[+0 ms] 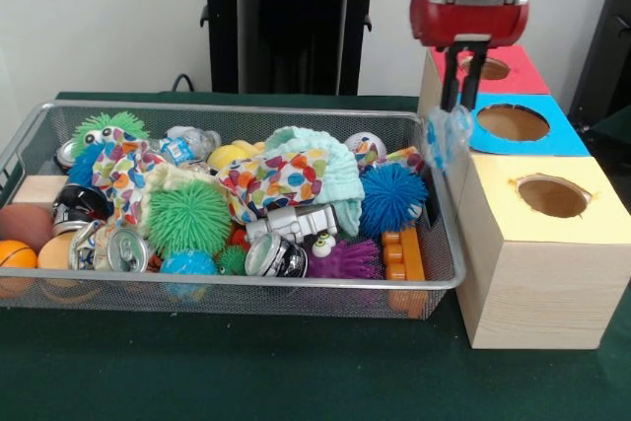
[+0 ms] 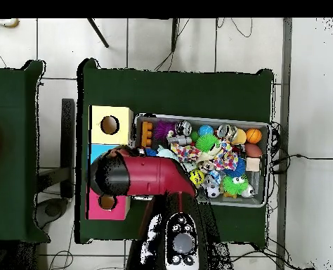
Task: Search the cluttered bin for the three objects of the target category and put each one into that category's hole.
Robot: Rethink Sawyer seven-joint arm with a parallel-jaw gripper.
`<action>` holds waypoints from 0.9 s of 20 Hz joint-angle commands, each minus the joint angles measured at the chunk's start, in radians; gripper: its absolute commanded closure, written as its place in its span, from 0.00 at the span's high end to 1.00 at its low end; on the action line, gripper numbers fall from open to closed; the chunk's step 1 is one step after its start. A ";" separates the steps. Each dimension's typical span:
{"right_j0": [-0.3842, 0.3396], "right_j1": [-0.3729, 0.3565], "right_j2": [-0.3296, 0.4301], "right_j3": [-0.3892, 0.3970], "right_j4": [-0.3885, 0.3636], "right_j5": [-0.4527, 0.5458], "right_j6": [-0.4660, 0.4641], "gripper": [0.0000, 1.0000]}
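My gripper [image 1: 460,105] hangs just past the bin's right end, in front of the red-topped box [image 1: 521,74] and beside the blue-topped box [image 1: 552,135]. It is shut on a crumpled, clear bluish plastic item [image 1: 447,137] that dangles under the fingers, level with the blue-topped box's hole [image 1: 512,122]. The yellow-topped box [image 1: 582,216] with its hole [image 1: 552,196] stands nearest. In the overhead view the red arm [image 2: 138,176] covers the gripper and most of the blue box; the yellow box [image 2: 120,114] shows above it.
The wire mesh bin [image 1: 227,293] holds a clear bottle [image 1: 187,145], several cans [image 1: 120,248], spiky balls [image 1: 392,196], spotted cloths [image 1: 281,179], orange balls [image 1: 15,255], a purple toy [image 1: 345,259] and an orange block [image 1: 406,255]. The bin [image 2: 269,163] shows lengthwise from overhead.
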 commanded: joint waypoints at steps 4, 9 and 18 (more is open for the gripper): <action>0.077 -0.011 0.005 0.117 0.075 0.072 0.257 0.00; 0.059 -0.075 0.012 0.174 0.097 0.100 0.209 0.00; 0.099 -0.104 -0.014 0.186 0.121 0.122 0.230 0.00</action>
